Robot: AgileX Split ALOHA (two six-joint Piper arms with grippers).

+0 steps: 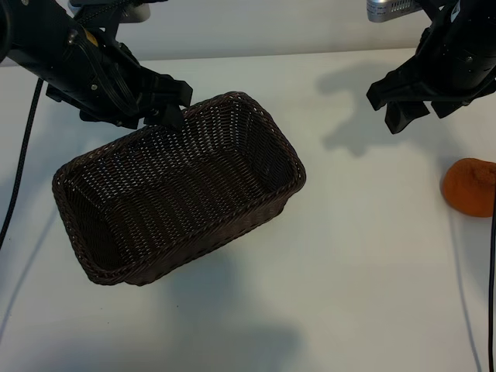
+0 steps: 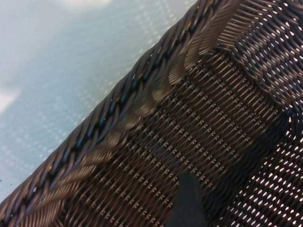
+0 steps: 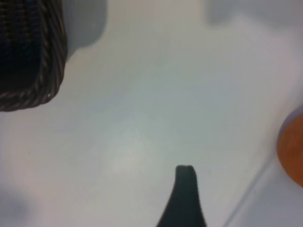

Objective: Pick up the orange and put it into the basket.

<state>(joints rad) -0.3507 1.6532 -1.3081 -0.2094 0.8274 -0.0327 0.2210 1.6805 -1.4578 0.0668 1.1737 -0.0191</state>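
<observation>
Orange: the orange (image 1: 470, 187) lay on the white bench (image 1: 364, 263) right at its right edge, bare and untouched; a slice of it (image 3: 292, 152) also showed in the right wrist view.
Basket: the dark woven basket (image 1: 116, 273) sat slantwise on the left half of the bench, one short end toward the far edge and the other toward the near left corner, with nothing inside it.
Gap: orange and basket were well apart, with bare bench between them.
Left gripper: the left gripper (image 1: 172, 105) hung over the basket's far long rim, tilted downward; its fingers stood wide and held nothing. In the left wrist view the braided rim (image 2: 128, 104) ran across close below, and one dark fingertip (image 2: 188, 201) showed against the basket's floor.
Right gripper: the right gripper (image 1: 399, 105) hovered above the bench near the far right corner, farther back than the orange and clear of it; its fingers were spread wide and empty.
Right wrist view: one dark fingertip (image 3: 184, 191) showed over bare bench, with a corner of the basket (image 3: 45, 71) off to one side.
</observation>
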